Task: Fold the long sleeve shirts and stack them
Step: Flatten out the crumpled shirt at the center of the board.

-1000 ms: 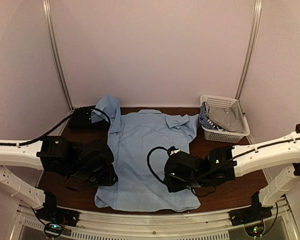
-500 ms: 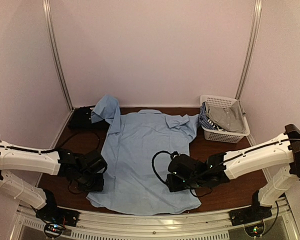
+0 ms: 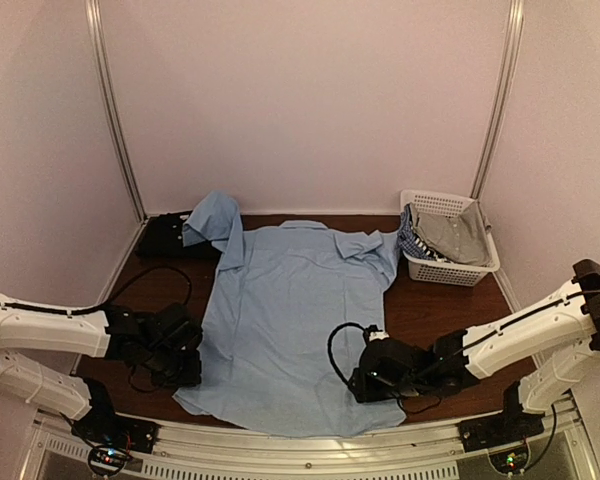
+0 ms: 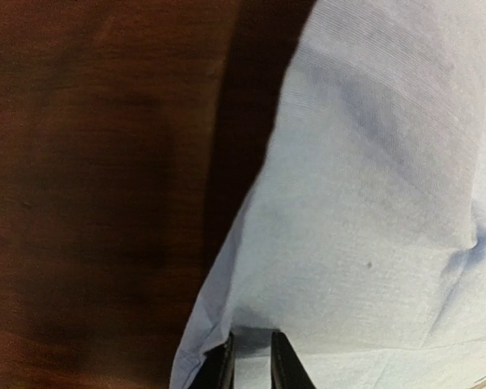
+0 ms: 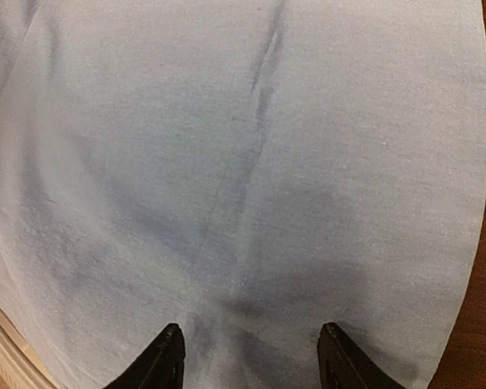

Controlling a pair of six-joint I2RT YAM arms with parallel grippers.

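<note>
Since a fold needs flat cloth first, the light blue shirt (image 3: 290, 310) lies spread on the brown surface (image 3: 420, 310), collar toward the far wall and hem toward the arm bases. Both arms sit low at that hem. The left end effector (image 4: 252, 366) is at the near-left corner, its fingers drawn to a narrow slit with the shirt's edge caught between them. That pinch looks meant to tension the hem or pull it straight. The right end effector (image 5: 251, 356) hangs over the near-right part of the hem with its fingers spread wide. Only flat cloth lies beneath them, so it holds nothing; I judge it is placed to pin that corner or to take it.

One sleeve is thrown up at the far left over a dark boxy object, probably a piece of equipment, though it is too dim to make out. The other sleeve bunches beside the white basket (image 3: 450, 272), which holds grey and checked cloth. The right arm hides part of the shirt's near edge, and whether the buttons face up cannot be told.
</note>
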